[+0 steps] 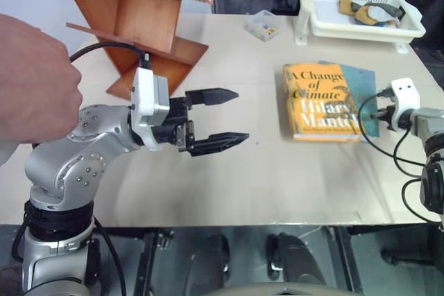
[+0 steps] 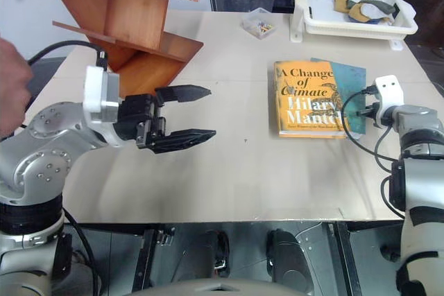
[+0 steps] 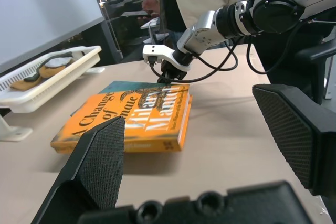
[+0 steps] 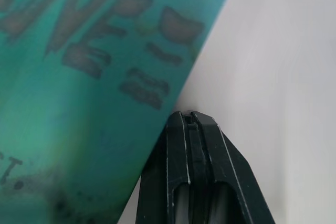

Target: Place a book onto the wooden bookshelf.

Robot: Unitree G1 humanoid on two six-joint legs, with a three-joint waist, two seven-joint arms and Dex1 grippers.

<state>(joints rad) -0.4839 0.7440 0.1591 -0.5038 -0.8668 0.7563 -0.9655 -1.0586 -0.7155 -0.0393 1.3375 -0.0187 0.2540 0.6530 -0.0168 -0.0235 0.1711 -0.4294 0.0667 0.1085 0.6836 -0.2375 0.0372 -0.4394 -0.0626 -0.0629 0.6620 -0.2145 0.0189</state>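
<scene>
Flat on the table lies the book (image 1: 320,102), atop a teal book (image 1: 362,98), long axis running away from the robot. Nearest, the right gripper (image 4: 191,116), clenched empty, sits at their right edge; the left gripper (image 1: 218,119) hovers open, well apart.

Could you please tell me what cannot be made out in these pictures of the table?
- Teal book: mostly covered by the orange book; its lettering in the right wrist view is blurred.
- Wooden bookshelf: its top is cut off by the head views' upper edge.
- Small clear box: contents too small to identify.
- White tray: its walls partly hide the items inside.
</scene>
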